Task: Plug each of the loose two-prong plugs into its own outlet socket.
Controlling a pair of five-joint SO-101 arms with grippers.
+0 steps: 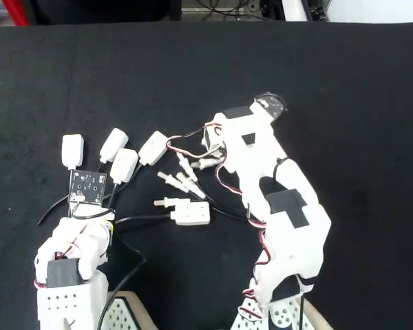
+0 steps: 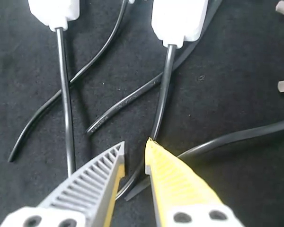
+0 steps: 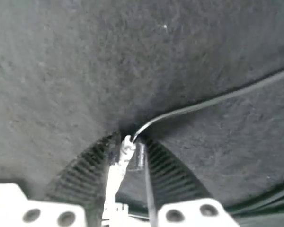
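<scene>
left claw (image 2: pixel 136 142): nearest; low over the table (image 1: pixel 344 69); gap narrow, holding nothing; a black cord (image 2: pixel 163 85) runs from a socket down to the tips
fifth socket (image 1: pixel 191 212): flat on the cloth, a small loose plug against its side; near the left claw, to its side
small plugs (image 1: pixel 182 182): loose, lying between the fifth socket and the right arm's tip
right claw (image 3: pixel 128 144): clamped on a white plug (image 3: pixel 119 170); thin cord trails off it; tips close to the cloth
sockets (image 1: pixel 124 165): four white blocks in a row beyond the left claw; all look empty
end socket (image 1: pixel 153 148): the one in the row nearest the right arm's tip
step (judged): getting the held plug into the end socket
do it well: line up the prongs with the slots first; push straight along the socket's length, not at an angle; the socket may slide on the cloth, so pin its cord with the left claw
high view: gives the whole layout, which socket is closest; the arm's body covers the grip
right wrist view: gives the grip on the plug
left wrist view: gives the claw gap, plus two sockets with their cords
</scene>
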